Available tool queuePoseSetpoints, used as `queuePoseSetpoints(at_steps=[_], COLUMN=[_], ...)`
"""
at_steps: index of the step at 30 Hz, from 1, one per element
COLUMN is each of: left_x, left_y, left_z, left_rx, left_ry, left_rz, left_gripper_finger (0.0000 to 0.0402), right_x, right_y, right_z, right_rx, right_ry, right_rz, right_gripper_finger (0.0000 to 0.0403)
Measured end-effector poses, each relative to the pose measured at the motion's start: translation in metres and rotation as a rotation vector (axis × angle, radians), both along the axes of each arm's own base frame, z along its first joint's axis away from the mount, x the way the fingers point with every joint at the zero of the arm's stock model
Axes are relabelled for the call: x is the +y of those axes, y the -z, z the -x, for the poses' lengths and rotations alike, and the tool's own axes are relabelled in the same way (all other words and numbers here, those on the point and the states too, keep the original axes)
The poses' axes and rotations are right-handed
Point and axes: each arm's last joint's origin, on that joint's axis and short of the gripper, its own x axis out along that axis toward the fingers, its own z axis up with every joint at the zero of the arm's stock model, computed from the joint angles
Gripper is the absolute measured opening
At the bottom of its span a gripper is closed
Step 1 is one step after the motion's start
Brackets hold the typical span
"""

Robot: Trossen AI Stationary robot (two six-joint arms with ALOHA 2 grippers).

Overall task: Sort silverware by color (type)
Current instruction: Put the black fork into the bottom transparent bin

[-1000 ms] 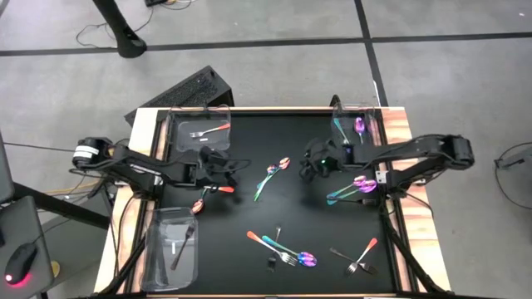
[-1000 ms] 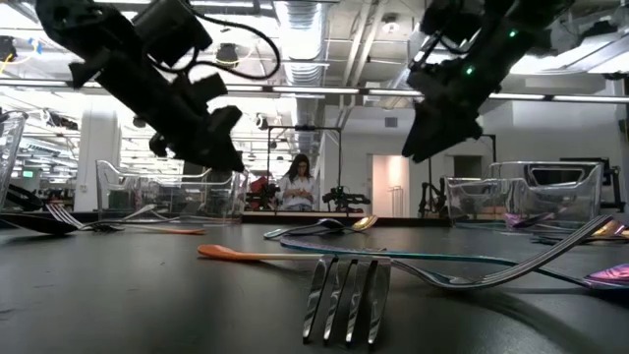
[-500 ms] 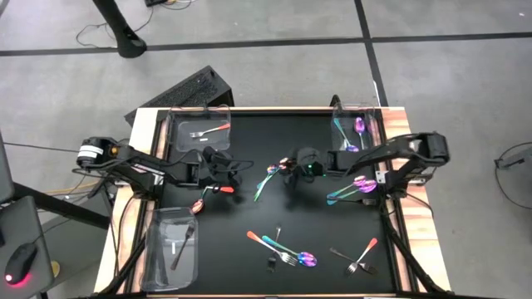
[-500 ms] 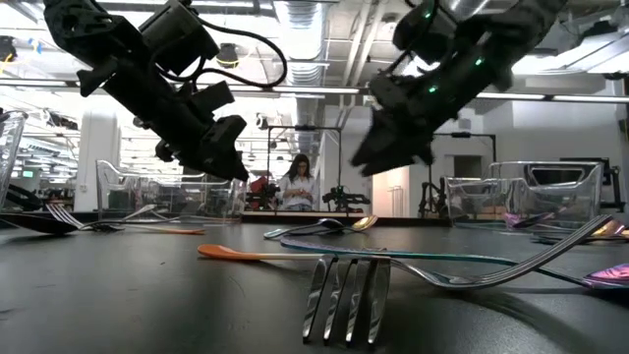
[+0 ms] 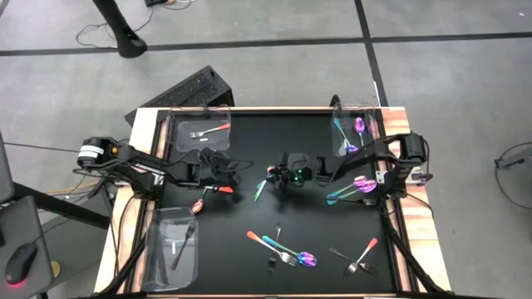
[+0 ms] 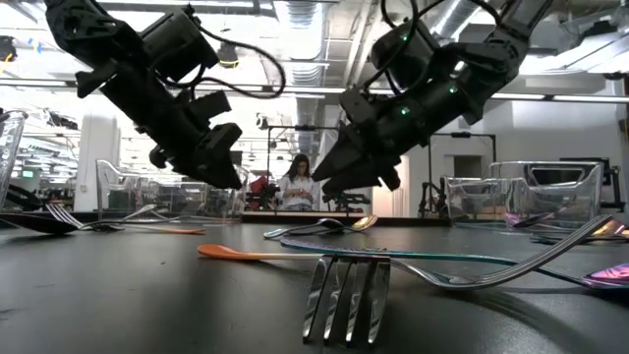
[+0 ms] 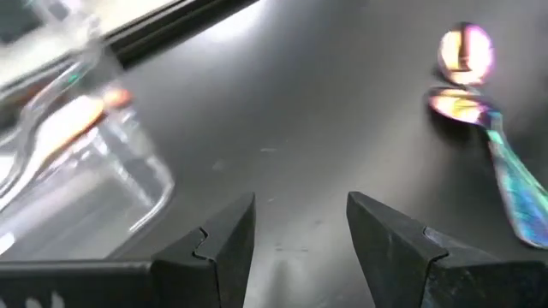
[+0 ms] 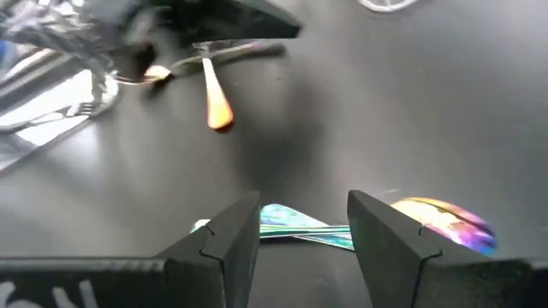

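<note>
two iridescent purple-teal spoons [image 5: 268,176] are lying mid-table, and my right gripper [image 5: 281,178] is now hanging over them after sweeping in from the right edge, jaws apart and empty, suggesting a pickup. my left gripper [image 5: 223,169] is waiting near the left edge, open, holding nothing.

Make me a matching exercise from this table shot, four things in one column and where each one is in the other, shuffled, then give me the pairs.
1. right gripper
2. left gripper
3. black fork
4. orange-handled fork

A. in the bin at the table's near left corner
B. in the bin at the far left corner
C. open, over the iridescent spoons mid-table
D. open, left of centre, empty

Pairs: 1-C, 2-D, 3-A, 4-B
</note>
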Motion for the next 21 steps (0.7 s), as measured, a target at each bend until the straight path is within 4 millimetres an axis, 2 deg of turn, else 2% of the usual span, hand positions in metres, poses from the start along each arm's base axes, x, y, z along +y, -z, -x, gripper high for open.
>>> queuePoseSetpoints(at_steps=[6,11,16,21], left_x=[0.009,0.012,0.012,0.010], left_y=[0.007,0.000,-0.010,-0.007], left_z=[0.017,0.037,0.056,0.066], left_rx=[0.092,0.111,0.112,0.181], left_ry=[-0.126,-0.249,-0.351,-0.414], left_rz=[0.091,0.210,0.254,0.275], left_gripper_finger=[0.0174,0.0174,0.0174,0.0174], right_x=[-0.003,-0.006,-0.016,-0.025], right_y=[-0.004,-0.002,0.002,0.002], right_z=[0.002,0.003,0.003,0.005], right_rx=[0.008,0.026,0.045,0.048], right_ry=[-0.001,-0.004,0.012,0.040], right_rz=[0.023,0.044,0.075,0.074], right_gripper_finger=[0.0196,0.0196,0.0196,0.0196])
